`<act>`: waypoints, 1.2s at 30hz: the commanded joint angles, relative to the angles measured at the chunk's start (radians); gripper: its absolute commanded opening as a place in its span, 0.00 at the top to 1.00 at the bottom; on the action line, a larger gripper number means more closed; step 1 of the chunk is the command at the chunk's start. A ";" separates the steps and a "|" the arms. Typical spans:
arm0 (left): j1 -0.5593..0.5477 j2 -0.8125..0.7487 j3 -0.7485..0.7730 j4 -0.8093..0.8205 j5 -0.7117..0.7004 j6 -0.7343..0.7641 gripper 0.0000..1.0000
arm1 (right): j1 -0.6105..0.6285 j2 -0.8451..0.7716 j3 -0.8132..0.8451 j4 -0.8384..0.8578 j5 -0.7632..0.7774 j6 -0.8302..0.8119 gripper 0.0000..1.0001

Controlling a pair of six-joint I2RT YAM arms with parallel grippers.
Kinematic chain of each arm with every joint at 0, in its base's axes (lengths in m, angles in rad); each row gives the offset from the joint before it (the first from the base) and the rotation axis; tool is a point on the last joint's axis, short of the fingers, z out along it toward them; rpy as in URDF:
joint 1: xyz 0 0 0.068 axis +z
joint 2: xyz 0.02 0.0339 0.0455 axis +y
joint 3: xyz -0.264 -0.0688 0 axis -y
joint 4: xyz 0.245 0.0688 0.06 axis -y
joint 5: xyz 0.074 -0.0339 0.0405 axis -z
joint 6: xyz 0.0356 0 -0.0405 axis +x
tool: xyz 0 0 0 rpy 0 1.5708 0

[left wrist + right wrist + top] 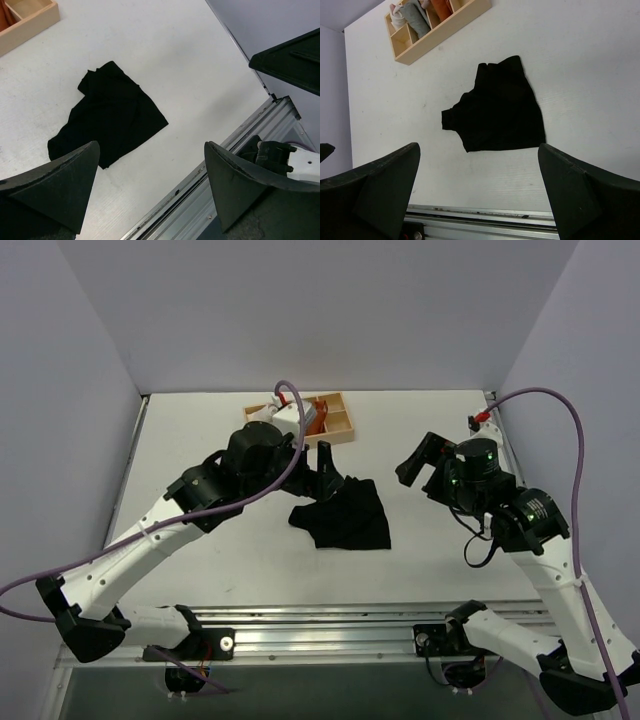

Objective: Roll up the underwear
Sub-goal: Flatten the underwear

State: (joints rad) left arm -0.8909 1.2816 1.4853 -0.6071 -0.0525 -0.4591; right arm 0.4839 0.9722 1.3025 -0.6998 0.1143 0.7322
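The underwear [343,515] lies crumpled on the desk [220,550] (near the tray [445,34]), not rolled yet. The left tool [151,147] and right tool [478,147] gape wide, holding nothing. Next it needs flattening, I think.

Your two arms are built alike: the left arm [150,540] and right arm [565,595] wear white shells with black joint housings and black bases. A purple cable [577,490] trails along each (the right one meets a red plug [480,420]). Small green lights [478,455] glow on the right arm. The left claw [151,147] and right claw [479,146] carry matte black, wedge-shaped fingers [60,185].
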 commanded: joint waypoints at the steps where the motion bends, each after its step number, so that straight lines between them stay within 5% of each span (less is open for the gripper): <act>1: -0.005 0.059 0.055 -0.003 0.002 0.036 0.05 | -0.002 0.014 0.009 -0.001 0.004 0.009 0.00; 8: -0.006 0.332 0.128 0.016 -0.020 0.120 0.00 | -0.002 -0.035 -0.023 -0.035 0.008 0.024 0.01; 15: -0.014 0.659 0.277 0.036 0.019 0.215 0.23 | -0.001 -0.188 -0.071 -0.049 0.018 0.052 0.06; 25: -0.017 0.961 0.435 0.086 0.052 0.211 0.34 | -0.002 -0.286 -0.071 -0.158 0.070 0.119 0.12; 34: -0.034 1.056 0.422 0.144 0.080 0.169 0.39 | -0.001 -0.334 -0.109 -0.161 0.097 0.156 0.19; 36: -0.037 1.046 0.391 0.164 0.085 0.152 0.53 | -0.001 -0.326 -0.117 -0.149 0.104 0.157 0.20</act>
State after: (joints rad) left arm -0.9173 2.3234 1.8877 -0.4980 0.0071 -0.2806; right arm 0.4839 0.6342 1.2034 -0.8505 0.1719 0.8677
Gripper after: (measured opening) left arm 0.518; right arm 0.807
